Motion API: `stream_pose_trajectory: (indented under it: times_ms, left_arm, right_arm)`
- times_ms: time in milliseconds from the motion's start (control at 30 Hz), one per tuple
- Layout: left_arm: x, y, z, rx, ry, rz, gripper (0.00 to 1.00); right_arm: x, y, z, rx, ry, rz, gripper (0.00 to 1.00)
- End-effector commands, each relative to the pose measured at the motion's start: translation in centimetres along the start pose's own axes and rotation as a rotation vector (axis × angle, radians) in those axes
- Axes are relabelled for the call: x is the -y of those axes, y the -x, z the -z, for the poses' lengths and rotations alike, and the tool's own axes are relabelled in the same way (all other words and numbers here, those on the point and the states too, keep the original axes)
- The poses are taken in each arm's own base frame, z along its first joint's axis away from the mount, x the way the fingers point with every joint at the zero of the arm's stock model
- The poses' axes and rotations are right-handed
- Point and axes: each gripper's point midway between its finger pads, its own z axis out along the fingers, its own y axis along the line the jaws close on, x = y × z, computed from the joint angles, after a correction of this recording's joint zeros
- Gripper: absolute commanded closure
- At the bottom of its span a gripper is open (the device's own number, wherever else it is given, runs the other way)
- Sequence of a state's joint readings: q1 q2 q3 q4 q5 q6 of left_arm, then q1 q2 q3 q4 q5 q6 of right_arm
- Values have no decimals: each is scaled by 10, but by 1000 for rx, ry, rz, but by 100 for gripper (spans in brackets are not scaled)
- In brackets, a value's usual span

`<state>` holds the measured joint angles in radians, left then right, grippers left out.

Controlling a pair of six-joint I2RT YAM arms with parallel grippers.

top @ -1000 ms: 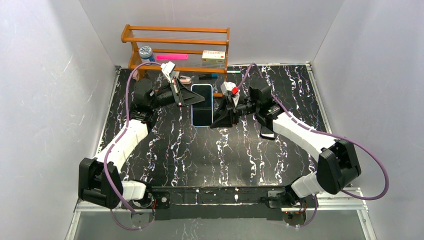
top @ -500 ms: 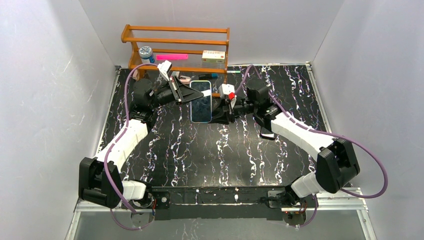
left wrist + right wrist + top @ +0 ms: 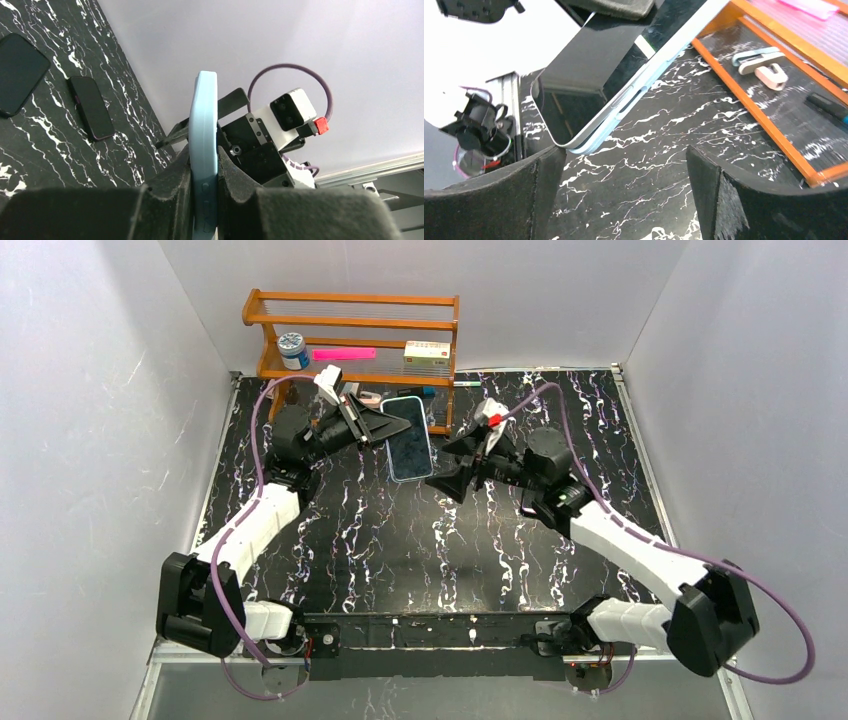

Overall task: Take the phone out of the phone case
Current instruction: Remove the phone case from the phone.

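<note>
The phone (image 3: 408,444) sits in its light blue phone case (image 3: 204,120) and hangs tilted above the table in front of the rack. My left gripper (image 3: 393,427) is shut on the case's left edge; in the left wrist view the pads (image 3: 170,185) press both faces of the case. The right wrist view has the dark screen (image 3: 594,55) with the case's rim (image 3: 659,62) beneath it, and at the near corner the phone's silver edge stands slightly off the case. My right gripper (image 3: 450,466) is open just right of the phone, touching nothing, its jaws (image 3: 624,190) wide over bare marble.
An orange wooden rack (image 3: 350,310) stands at the back with a jar (image 3: 293,348), a pink item (image 3: 343,354) and a box (image 3: 427,352). Clips (image 3: 759,57) lie on its lowest shelf. Two other dark phones (image 3: 92,115) (image 3: 17,72) lie on the table under the right arm.
My right gripper let go of the phone's right edge, opened wide and drew back to the right. The phone, still in the left gripper, has tilted and shifted slightly toward the rack.
</note>
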<state>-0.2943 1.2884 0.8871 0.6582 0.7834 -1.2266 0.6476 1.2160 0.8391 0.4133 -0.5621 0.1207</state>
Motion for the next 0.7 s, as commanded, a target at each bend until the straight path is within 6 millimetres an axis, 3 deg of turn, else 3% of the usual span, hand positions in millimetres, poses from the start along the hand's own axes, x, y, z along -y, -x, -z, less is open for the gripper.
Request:
stream_pose_trajectory:
  times_ms: [0,133,333,533,667]
  left_arm:
    - [19,14,-2,100,-42,-33,100]
    - [12,23,-5,147,-23,-33,100]
    - [3,28,-5,185,-3,-23,100]
    - [1,26,-10,200,0,-5,100]
    - [1,23,-15,203,-3,3,100]
  right_arm:
    - [13,27,24,94,-202,-140,1]
    - [-6,41,38,101,-174,-202,1]
    - [-2,60,44,127,-295,-534,2]
    - [-23,71,35,183,-167,-774,20]
    - [-28,74,30,190,-121,-845,30]
